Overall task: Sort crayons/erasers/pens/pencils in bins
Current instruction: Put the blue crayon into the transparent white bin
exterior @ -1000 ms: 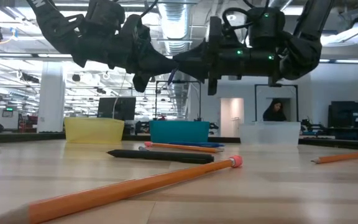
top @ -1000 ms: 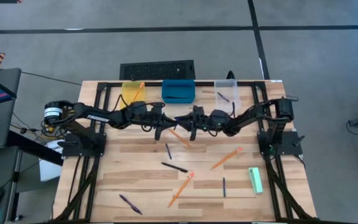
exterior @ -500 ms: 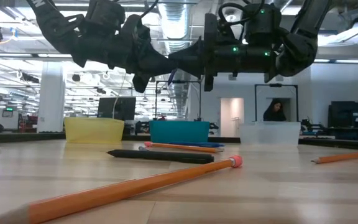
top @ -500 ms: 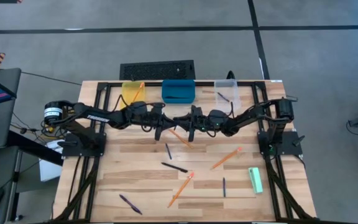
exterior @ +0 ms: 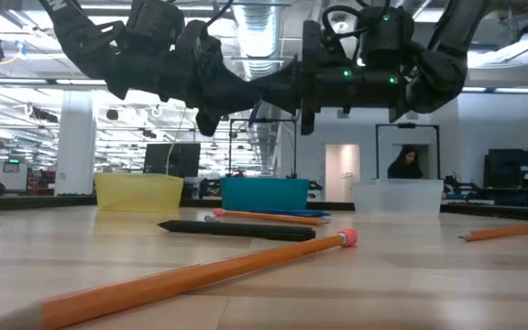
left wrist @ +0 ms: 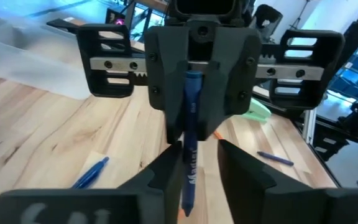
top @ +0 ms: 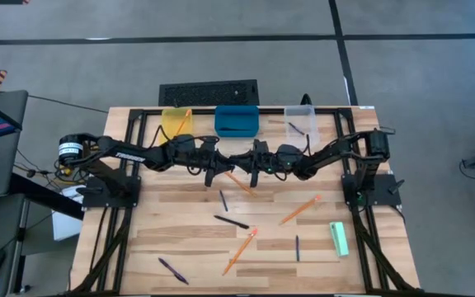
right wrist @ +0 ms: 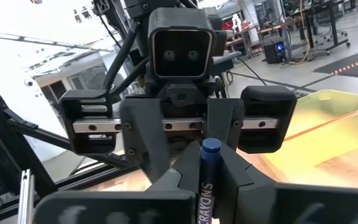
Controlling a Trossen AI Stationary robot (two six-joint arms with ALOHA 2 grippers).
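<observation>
High above the table's middle my two grippers meet tip to tip around a blue crayon (left wrist: pixel 190 118). My right gripper (right wrist: pixel 207 186) is shut on it. My left gripper (left wrist: pixel 197 174) is open, a finger on either side of the crayon's other end; whether one still touches it I cannot tell. At the far edge stand a yellow bin (top: pixel 174 121) with a pencil in it, a blue bin (top: pixel 237 120) and a clear bin (top: pixel 300 121). Pencils (top: pixel 300 209), pens (top: pixel 232 222) and a mint eraser (top: pixel 339 238) lie on the table. My right gripper pinches the crayon between its two fingers on the labelled wrapper (right wrist: pixel 204 198). The fingers come level from the table's right side and cross the crayon. The crayon's flat end (right wrist: pixel 211 147) points up. It is held about upright, clear of the table.
Directly under the grippers lies a pencil (top: pixel 239 183). More pens (top: pixel 223 200) (top: pixel 173 271) (top: pixel 297 247) and a pencil (top: pixel 240 252) are scattered over the near half. A dark keyboard-like slab (top: pixel 209 91) sits beyond the far edge.
Both arms have kept their places above the table's middle. My right gripper has shut on the crayon. After that my left gripper's fingers have parted from it. The crayon has stayed about upright between the two.
</observation>
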